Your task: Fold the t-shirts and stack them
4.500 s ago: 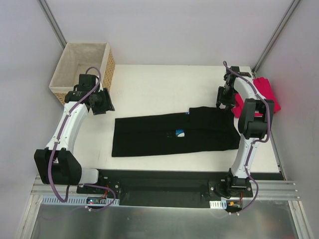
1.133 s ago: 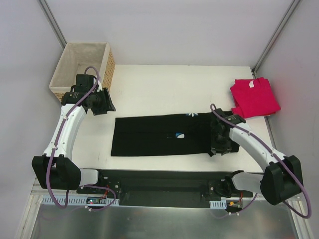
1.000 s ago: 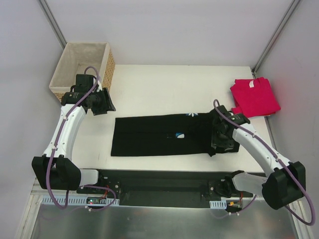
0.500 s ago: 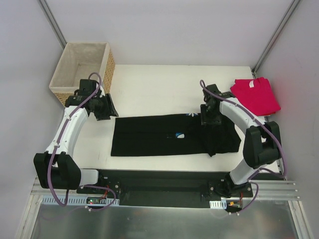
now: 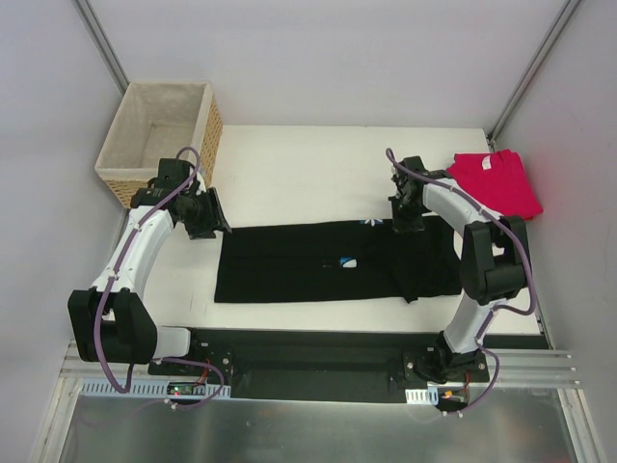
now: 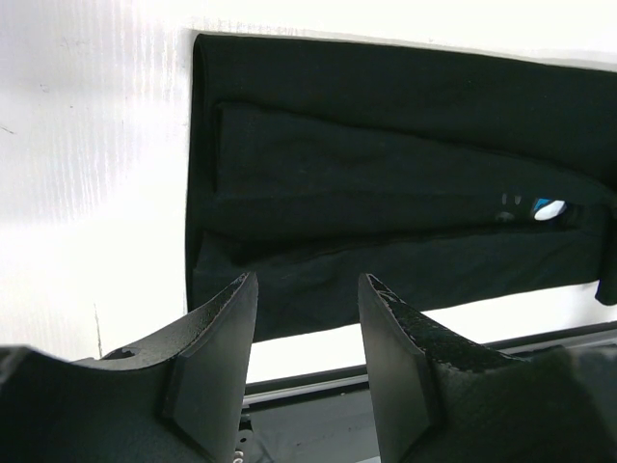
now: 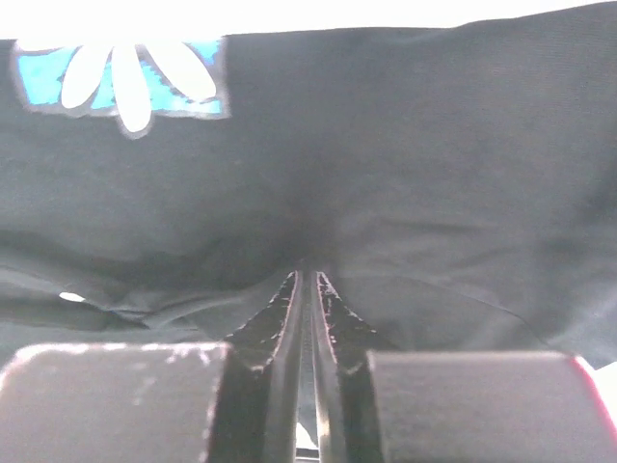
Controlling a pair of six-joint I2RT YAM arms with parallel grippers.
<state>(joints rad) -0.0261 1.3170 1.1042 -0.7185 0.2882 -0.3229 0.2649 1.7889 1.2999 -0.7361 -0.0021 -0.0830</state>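
The black t-shirt (image 5: 318, 262) lies folded on the surface (image 5: 299, 174), long axis running left to right. The right tool (image 5: 405, 224), narrow, is closed over the shirt beside the daisy print (image 7: 120, 77). The left tool (image 6: 308, 289) stands wide above its left end.

The black t-shirt (image 5: 318, 265) is plain black apart from a bright blue square print (image 7: 120, 72) with white daisy petals. Far right there's a solid pinkish-red t-shirt (image 5: 494, 185). The wicker basket (image 5: 213, 130) at far left is a tan weave with a pale beige lining. Desk (image 5: 308, 174) is white. Left arm (image 5: 135, 253) and right arm (image 5: 451, 198) are white with black joints and purple cables.
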